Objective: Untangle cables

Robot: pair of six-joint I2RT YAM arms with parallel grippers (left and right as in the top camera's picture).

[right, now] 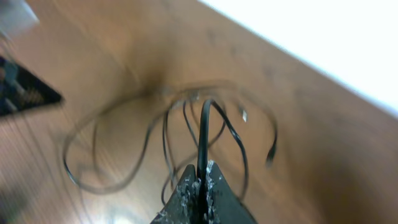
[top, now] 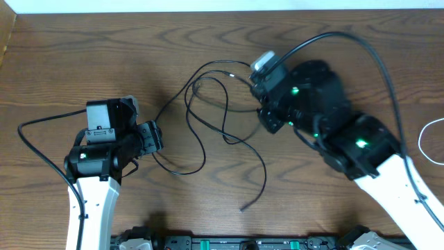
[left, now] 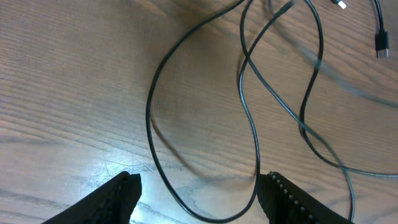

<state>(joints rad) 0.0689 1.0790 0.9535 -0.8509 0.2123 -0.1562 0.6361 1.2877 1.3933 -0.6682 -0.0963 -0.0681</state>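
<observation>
Brown table (top: 83, 55) is carrying tangled cables (top: 226, 111) mid-frame. Right gripper (right: 201, 169) is clamping one black cable; left gripper (left: 200, 183) is gaping wide, empty.

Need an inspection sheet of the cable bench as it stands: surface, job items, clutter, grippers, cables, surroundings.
Surface: wooden table, brown grain.
Job's things: black cables tangled in loops mid-table; white cable lying apart at the right edge.
Clutter: nothing seen.
Grippers: left gripper open, high over a black loop; right gripper shut on one strand of the black cables.
Cables: thick arm cords arch from both arms.
Surroundings: pale strip beyond the far edge; black rail along the near edge.
</observation>
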